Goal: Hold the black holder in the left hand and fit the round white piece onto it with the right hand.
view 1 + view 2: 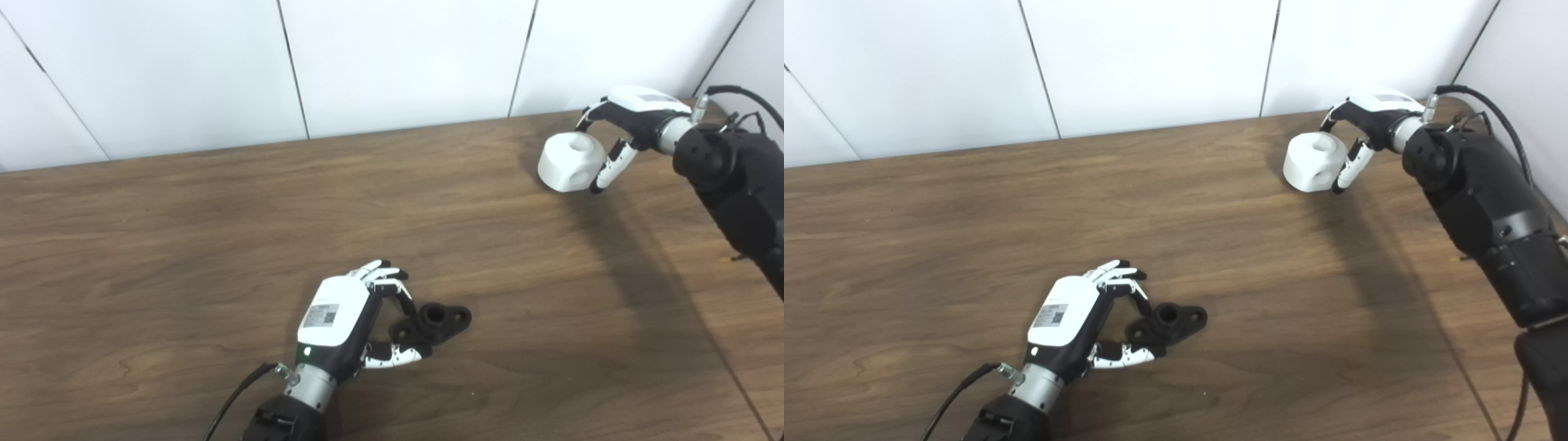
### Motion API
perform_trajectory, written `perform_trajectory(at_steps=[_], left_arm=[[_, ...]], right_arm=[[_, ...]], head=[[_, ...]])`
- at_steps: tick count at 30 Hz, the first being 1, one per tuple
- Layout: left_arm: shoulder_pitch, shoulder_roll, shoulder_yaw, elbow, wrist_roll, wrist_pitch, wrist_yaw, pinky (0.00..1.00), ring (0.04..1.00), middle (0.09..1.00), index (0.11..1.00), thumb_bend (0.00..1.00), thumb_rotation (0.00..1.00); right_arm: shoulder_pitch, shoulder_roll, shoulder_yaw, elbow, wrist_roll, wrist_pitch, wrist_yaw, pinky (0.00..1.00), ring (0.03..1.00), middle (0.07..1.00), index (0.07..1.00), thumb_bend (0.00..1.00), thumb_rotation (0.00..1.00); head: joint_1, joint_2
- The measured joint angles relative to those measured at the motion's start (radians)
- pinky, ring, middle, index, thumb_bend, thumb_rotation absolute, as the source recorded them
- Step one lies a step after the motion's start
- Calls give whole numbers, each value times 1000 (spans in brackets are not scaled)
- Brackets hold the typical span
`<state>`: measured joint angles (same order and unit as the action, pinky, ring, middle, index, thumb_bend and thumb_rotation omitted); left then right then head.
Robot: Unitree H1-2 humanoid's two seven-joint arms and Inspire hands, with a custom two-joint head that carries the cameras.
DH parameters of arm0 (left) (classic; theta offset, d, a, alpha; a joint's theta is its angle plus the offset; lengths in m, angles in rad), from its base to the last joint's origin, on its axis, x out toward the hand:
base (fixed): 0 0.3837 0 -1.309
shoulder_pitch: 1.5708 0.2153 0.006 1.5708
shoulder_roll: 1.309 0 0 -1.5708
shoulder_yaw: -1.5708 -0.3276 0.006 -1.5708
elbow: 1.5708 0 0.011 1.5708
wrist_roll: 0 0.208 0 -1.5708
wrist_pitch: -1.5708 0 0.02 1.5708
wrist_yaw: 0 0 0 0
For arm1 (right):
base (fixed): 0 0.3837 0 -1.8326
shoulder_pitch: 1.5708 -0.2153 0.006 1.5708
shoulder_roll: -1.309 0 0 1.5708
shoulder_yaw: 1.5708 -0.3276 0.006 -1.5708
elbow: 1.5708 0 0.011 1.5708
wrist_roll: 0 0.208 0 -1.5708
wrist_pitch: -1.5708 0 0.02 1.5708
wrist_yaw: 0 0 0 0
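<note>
The black holder [436, 321], a short tube on a flat two-lug base, lies on the table at centre front. My left hand [352, 315] rests just left of it. Its curled fingers [392, 283] arch over the holder's left lug and its thumb [398, 355] reaches under that end, with the fingers still apart. The round white piece [569, 162], with a hole in its top, sits at the far right of the table. My right hand [631, 119] wraps it from the right, thumb [612, 166] against its side and the other fingers behind it.
The wooden table [184, 245] ends at a white panelled wall [398, 61] along the back. The table's right edge [744, 392] runs under my right forearm [735, 184]. A black cable [236, 395] trails from my left wrist.
</note>
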<state>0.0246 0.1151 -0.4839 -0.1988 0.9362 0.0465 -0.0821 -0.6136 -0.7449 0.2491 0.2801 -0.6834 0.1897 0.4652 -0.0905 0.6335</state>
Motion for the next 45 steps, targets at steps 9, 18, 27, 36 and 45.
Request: perform_trajectory(at_steps=[9,18,27,36,45], left_arm=[[-2,0,-1,3,-1,0,5,796,876,783,487,519,45],[-2,-1,-5,4,0,0,7,805,867,774,486,519,44],[-3,0,-6,6,0,0,9,809,869,775,486,519,44],[-4,0,-6,7,0,0,9,794,869,776,486,519,45],[-4,2,-6,7,-1,0,9,796,875,780,486,519,45]], right_arm=[[0,0,0,1,1,-1,0,1000,997,915,694,844,120],[-4,0,4,7,-3,-1,0,1000,993,913,688,841,120],[-7,0,5,7,-3,-3,1,1000,979,900,684,835,117],[-18,0,7,6,-3,-2,2,1000,984,908,719,864,157],[-21,0,17,4,-6,0,16,1000,996,922,774,944,207]], head=[[14,12],[21,18],[15,17],[11,15],[8,18]])
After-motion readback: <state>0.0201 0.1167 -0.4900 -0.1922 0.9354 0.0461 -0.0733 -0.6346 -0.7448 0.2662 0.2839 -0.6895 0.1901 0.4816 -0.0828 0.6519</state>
